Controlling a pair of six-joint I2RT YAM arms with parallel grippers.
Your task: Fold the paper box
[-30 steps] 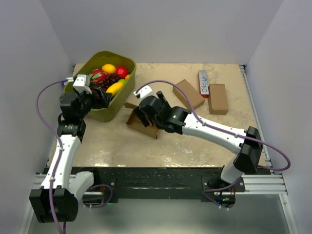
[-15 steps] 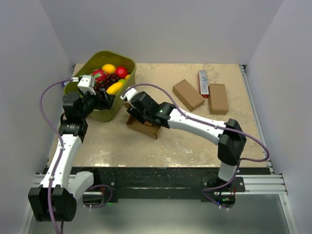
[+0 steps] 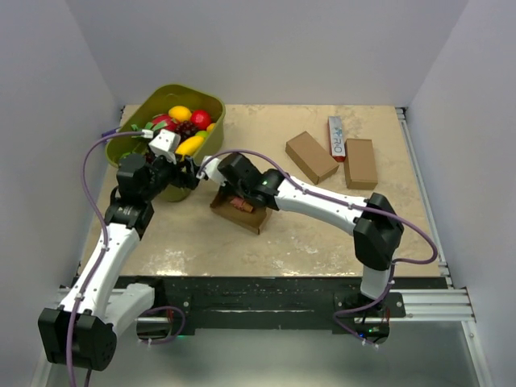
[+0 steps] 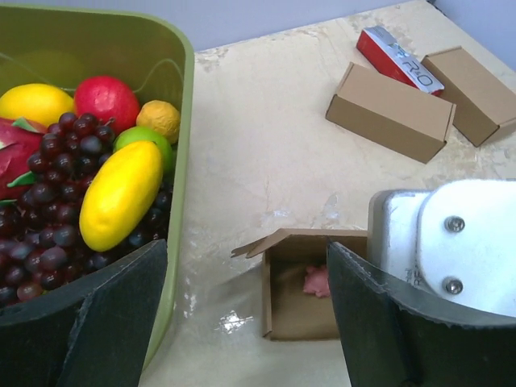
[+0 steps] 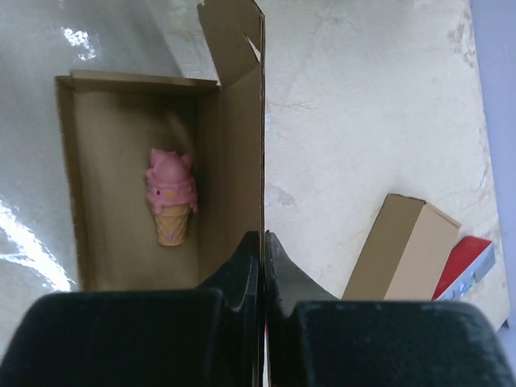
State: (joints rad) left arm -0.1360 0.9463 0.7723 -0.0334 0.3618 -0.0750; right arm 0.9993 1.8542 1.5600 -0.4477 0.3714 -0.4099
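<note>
The paper box [image 3: 239, 208] lies open on the table beside the bin, brown and unprinted, with a pink ice-cream toy [image 5: 171, 205] on its floor. Its tall panel [image 5: 239, 153] stands upright, and a small flap [image 4: 258, 243] sticks out at one end. My right gripper [image 5: 264, 242] is shut on that upright panel, one finger inside the box and one outside. In the top view the right gripper [image 3: 232, 187] sits over the box's far edge. My left gripper [image 4: 246, 322] hangs open just left of the box [image 4: 302, 298], touching nothing.
A green bin [image 3: 201, 97] full of fruit stands at the back left, close to the left gripper [image 3: 189, 173]. Two closed brown boxes [image 3: 311, 156] [image 3: 360, 163] and a white-and-red carton [image 3: 336, 137] lie at the back right.
My right gripper has moved down over the box and closed on its upright panel. My left arm has swung right, toward the box, still open.
</note>
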